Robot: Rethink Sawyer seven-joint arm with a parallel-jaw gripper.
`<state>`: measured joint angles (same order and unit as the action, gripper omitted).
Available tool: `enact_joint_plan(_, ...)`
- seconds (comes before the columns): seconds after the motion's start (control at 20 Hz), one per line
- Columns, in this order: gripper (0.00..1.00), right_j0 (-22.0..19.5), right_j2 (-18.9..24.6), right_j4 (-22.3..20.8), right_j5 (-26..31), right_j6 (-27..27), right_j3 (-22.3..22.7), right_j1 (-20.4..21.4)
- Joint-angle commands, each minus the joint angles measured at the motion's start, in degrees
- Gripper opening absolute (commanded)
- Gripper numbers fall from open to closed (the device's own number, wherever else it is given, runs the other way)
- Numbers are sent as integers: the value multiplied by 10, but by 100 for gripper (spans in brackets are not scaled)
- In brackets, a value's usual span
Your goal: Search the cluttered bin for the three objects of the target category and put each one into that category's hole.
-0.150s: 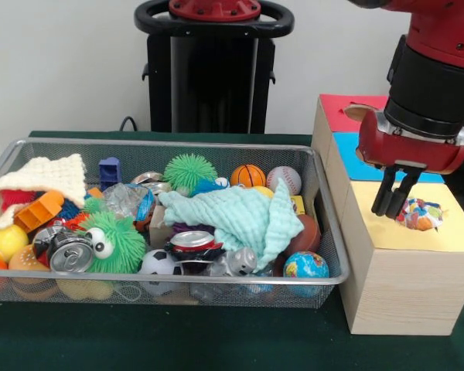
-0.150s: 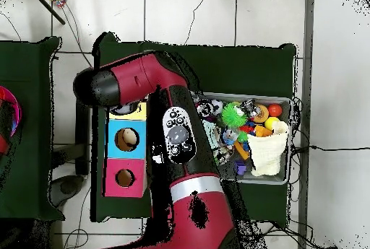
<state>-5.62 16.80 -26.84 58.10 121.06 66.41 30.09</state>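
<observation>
The claw (image 1: 396, 202) is seen hanging over the yellow top of the wooden box (image 1: 406, 282), w/ its two black fingers (image 1: 386, 193) drawn narrow, nearly together, nothing gripped btwn them. Just beside the tips, on the side away from the bin, a crumpled multicoloured wrapper (image 1: 420, 214) is seen sitting in the yellow hole. Behind the claw the box's blue section (image 1: 354, 161) and then the red section (image 1: 342, 108) are found, the red one w/ its own hole. In the overhead view the claw itself is hidden under the red arm (image 2: 155, 91); the blue and red holes are shown, the yellow one is mostly covered.

The wire bin (image 1: 325, 255) is set on the green counter (image 1: 216, 340) just beside the box, to the side of the claw. Nearest the claw inside it: a globe ball (image 1: 305, 266), a brown ball (image 1: 309, 230), a baseball (image 1: 284, 178) and a basketball (image 1: 248, 175). Further off: a mint cloth (image 1: 236, 212) draped over the middle, a red can (image 1: 193, 242), a soccer ball (image 1: 159, 263), a green spiky ball (image 1: 189, 171). Farthest from the claw: a green googly-eyed fuzzy toy (image 1: 116, 241), a crushed silver can (image 1: 68, 251), a cream knitted cloth (image 1: 50, 178) and a yellow ball (image 1: 4, 241).
</observation>
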Motion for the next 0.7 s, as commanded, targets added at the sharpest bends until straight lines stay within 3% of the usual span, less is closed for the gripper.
enact_joint_plan(0.05,0,-14,31,32,117,-92,39,-19)
enact_joint_plan(0.7,0,-12,29,37,78,-72,45,-16)
